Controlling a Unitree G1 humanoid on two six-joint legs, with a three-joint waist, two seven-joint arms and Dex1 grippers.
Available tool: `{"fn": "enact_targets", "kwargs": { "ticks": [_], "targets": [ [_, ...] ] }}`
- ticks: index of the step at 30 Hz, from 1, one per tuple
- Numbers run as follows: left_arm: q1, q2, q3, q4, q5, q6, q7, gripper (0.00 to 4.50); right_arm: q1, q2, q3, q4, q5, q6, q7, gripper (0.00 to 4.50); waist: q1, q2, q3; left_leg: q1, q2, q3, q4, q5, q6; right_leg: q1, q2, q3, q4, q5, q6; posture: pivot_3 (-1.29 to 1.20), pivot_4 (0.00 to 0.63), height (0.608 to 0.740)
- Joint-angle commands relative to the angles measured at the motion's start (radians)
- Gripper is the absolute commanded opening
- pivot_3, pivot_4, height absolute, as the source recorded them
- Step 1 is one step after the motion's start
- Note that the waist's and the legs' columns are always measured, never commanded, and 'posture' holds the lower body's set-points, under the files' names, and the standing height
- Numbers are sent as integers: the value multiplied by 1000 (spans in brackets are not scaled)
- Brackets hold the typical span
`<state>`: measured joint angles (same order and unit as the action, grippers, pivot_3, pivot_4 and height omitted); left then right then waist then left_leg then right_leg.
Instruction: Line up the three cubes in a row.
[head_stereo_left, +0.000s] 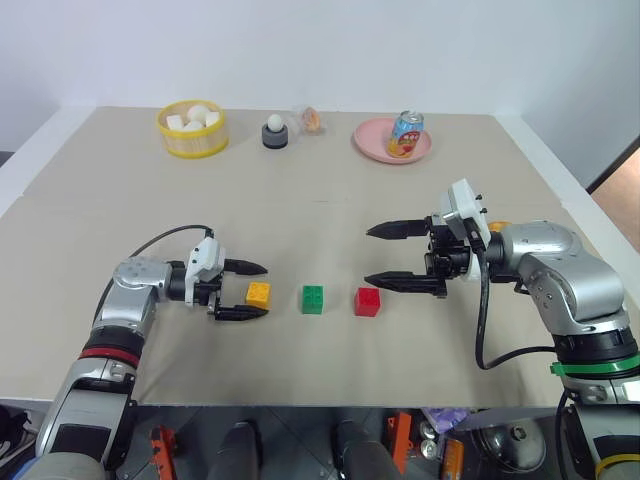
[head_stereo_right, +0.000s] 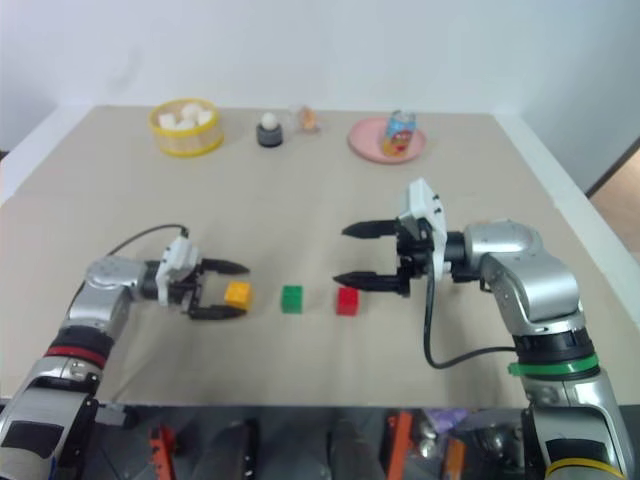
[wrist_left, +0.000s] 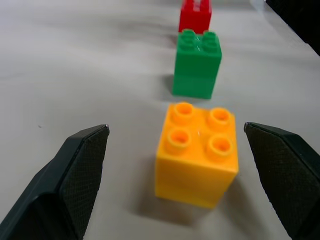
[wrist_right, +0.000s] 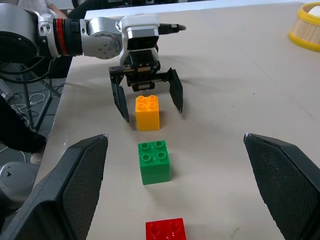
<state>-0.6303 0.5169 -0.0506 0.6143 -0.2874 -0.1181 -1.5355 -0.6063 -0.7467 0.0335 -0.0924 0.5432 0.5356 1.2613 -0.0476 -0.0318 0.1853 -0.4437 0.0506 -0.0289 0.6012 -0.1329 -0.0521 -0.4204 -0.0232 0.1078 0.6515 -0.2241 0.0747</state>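
The left gripper (head_stereo_left: 246, 291) has its fingers spread wide around the orange-yellow cube (head_stereo_left: 258, 294), not touching it. It stands in a row with the green cube (head_stereo_left: 313, 299) and red cube (head_stereo_left: 367, 301). The right gripper (head_stereo_left: 385, 256), fingers wide apart, hovers empty beside the red one.

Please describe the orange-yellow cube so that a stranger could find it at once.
On the beige table, three studded cubes stand in a row near the front edge. The orange-yellow cube is the end one, between the open left gripper's fingers, beside the green cube.
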Motion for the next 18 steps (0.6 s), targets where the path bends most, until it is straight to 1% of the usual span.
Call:
{"fn": "enact_targets", "kwargs": {
  "ticks": [1,6,10,13,18],
  "targets": [
    [4,0,17,-110,-49,56,5,4475,-32,-4,-13,-2,1,-15,8,4500,0,0,0,0,0,0,0,0,0,0,0,0,0,0,0,0,150,740],
    [13,-1,21,-231,-102,173,32,4475,-39,-4,-11,7,-2,-16,12,4500,0,0,0,0,0,0,0,0,0,0,0,0,0,0,0,0,150,740],
    [1,-2,39,-287,-139,246,76,4475,-48,2,-6,17,-7,-20,13,4500,0,0,0,0,0,0,0,0,0,0,0,0,0,0,0,0,150,740],
    [-47,-11,94,-270,-161,282,174,4475,-54,13,-5,31,-19,-33,1,4500,0,0,0,0,0,0,0,0,0,0,0,0,0,0,0,0,150,740],
    [-108,-6,210,-263,-158,315,421,4475,-50,35,-36,88,-49,-55,-64,4500,0,0,0,0,0,0,1,0,0,0,0,0,0,0,1,0,150,740]
  ]
}}
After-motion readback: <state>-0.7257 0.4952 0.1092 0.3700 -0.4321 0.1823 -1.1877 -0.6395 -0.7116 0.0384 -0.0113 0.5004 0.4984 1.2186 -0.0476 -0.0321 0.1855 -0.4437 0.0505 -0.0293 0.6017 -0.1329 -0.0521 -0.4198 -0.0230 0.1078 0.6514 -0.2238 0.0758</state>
